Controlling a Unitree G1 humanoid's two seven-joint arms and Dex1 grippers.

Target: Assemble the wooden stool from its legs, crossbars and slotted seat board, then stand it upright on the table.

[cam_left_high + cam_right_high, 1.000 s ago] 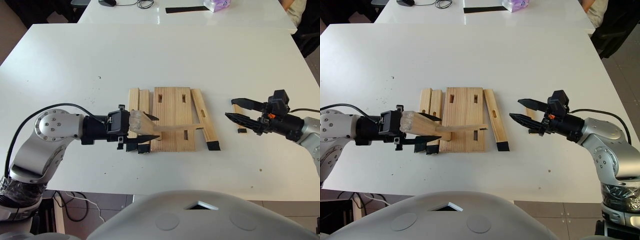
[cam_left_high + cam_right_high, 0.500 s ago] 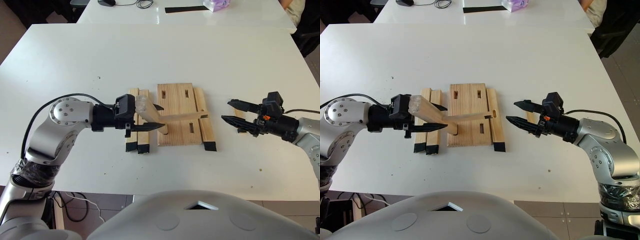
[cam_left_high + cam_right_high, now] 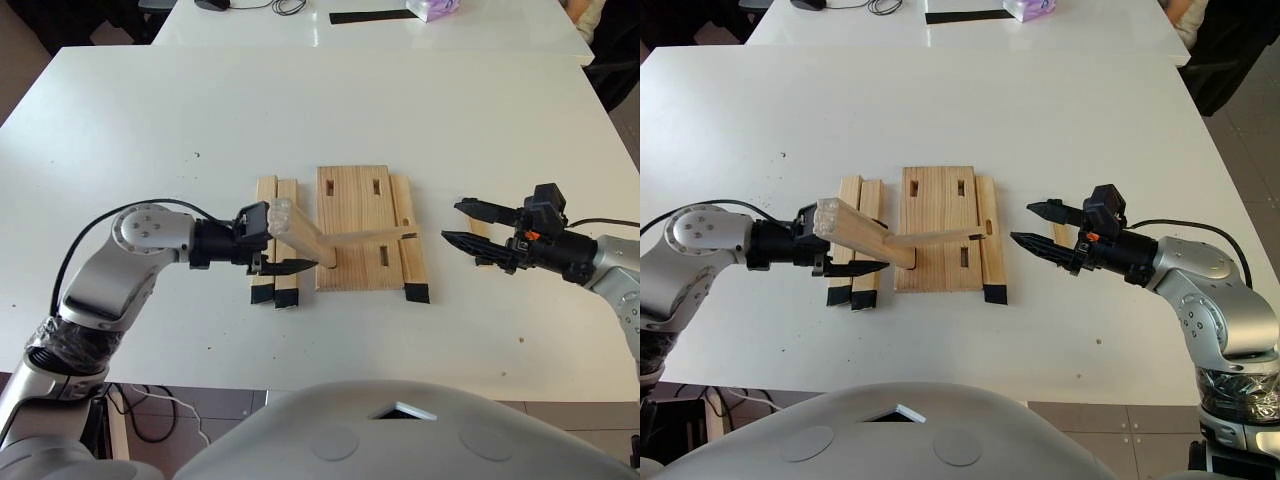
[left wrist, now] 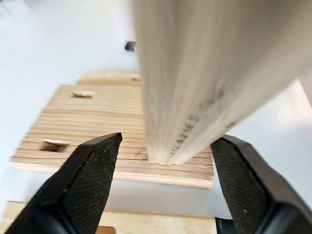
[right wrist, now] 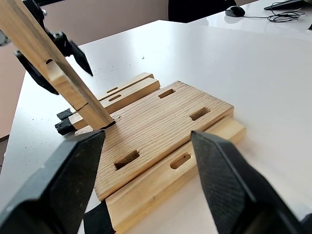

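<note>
Left tool letting go of the tilted leg (image 3: 300, 238)

Since a second ago the board is lying farther toward 1 o'clock, now flush against the spare leg (image 3: 405, 250) at its 3 o'clock. Letting go of the tilted leg, the left tool (image 3: 303, 252) is opening its fingers, and the leg's lower end is resting near the board's 8 o'clock edge. Over the bench (image 3: 200, 120) at the board's 3 o'clock, the right tool (image 3: 452, 221) is hovering with fingers spread wide, holding nothing.

Slotted seat board (image 3: 360, 210) flat mid-frame, two legs (image 3: 267, 195) left, third leg (image 3: 412, 265) touching right, fourth leg (image 3: 300, 235) tilted, tip on board.
</note>
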